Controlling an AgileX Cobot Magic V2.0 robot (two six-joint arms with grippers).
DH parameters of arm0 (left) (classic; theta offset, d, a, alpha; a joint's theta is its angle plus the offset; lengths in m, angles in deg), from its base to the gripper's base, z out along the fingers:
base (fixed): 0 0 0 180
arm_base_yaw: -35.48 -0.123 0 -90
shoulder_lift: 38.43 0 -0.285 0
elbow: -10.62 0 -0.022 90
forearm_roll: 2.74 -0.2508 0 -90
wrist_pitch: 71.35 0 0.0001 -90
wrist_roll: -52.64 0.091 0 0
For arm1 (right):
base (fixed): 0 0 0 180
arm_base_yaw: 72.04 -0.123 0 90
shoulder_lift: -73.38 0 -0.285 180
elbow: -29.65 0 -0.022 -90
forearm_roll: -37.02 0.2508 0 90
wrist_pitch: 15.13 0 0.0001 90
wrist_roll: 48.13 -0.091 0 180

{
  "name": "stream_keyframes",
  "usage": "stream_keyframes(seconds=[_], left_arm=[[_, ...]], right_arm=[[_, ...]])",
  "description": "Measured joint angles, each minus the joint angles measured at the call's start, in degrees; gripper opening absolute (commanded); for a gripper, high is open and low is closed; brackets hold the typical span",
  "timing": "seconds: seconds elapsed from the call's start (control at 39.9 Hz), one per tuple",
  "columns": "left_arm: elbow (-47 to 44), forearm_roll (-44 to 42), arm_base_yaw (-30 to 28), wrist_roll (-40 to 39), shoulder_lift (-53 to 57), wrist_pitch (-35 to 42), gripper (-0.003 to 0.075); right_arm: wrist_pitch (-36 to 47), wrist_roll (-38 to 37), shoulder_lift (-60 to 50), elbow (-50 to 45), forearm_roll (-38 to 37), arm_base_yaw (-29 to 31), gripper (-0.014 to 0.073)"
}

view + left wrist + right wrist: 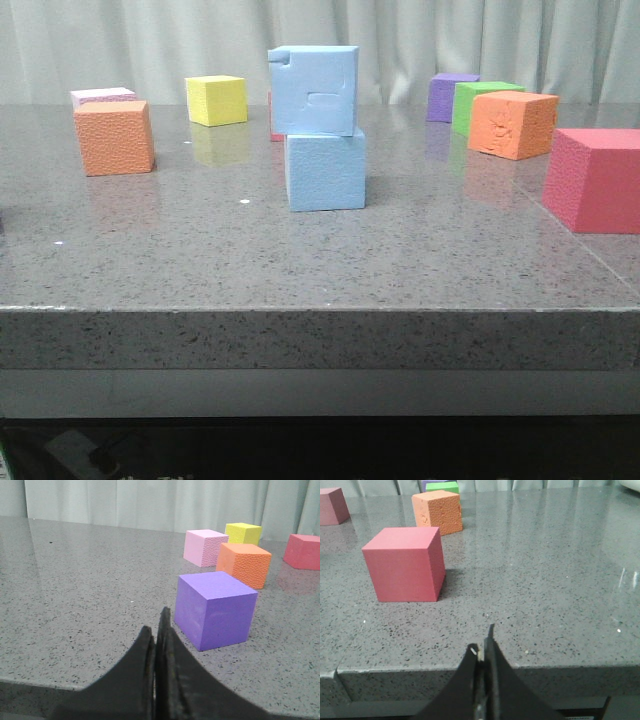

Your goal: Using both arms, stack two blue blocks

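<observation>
In the front view a light-blue block with a notched corner and a rectangular dent [314, 90] rests on top of a plain light-blue block [326, 169] in the middle of the grey table [300, 260]. Neither arm shows in that view. My left gripper [156, 630] is shut with nothing in it, low over the table's near edge beside a purple cube [214, 609]. Over the table's front edge my right gripper [482, 647] is shut and empty too, a little way from a dark pink cube [406, 563]. The blue blocks are out of both wrist views.
Around the stack stand an orange cube [114, 137], a yellow cube [216, 100], a pale pink cube [101, 96], a purple cube [450, 96], a green cube [482, 100], an orange cube [512, 124] and a big pink cube [596, 180]. A red cube sits behind the stack.
</observation>
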Motion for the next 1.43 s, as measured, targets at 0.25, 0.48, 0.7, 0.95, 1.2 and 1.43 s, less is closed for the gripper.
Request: stream_keyframes(seconds=[0.25,0.48,0.7,0.95,1.2,1.43], left_arm=[[0.00,0.00,0.00,0.00,0.00,0.00,-0.0018],[0.00,0.00,0.00,0.00,0.00,0.00,-0.0018],[0.00,0.00,0.00,0.00,0.00,0.00,-0.0018],[0.00,0.00,0.00,0.00,0.00,0.00,-0.0018],[0.00,0.00,0.00,0.00,0.00,0.00,-0.0018],[0.00,0.00,0.00,0.00,0.00,0.00,-0.0018]], right_arm=[[-1.16,0.00,0.00,0.00,0.12,0.00,-0.0071],[-1.29,0.00,0.00,0.00,0.12,0.00,-0.0071],[-1.29,0.00,0.00,0.00,0.12,0.00,-0.0071],[-1.29,0.00,0.00,0.00,0.12,0.00,-0.0071],[-1.29,0.00,0.00,0.00,0.12,0.00,-0.0071],[-1.29,0.00,0.00,0.00,0.12,0.00,-0.0071]])
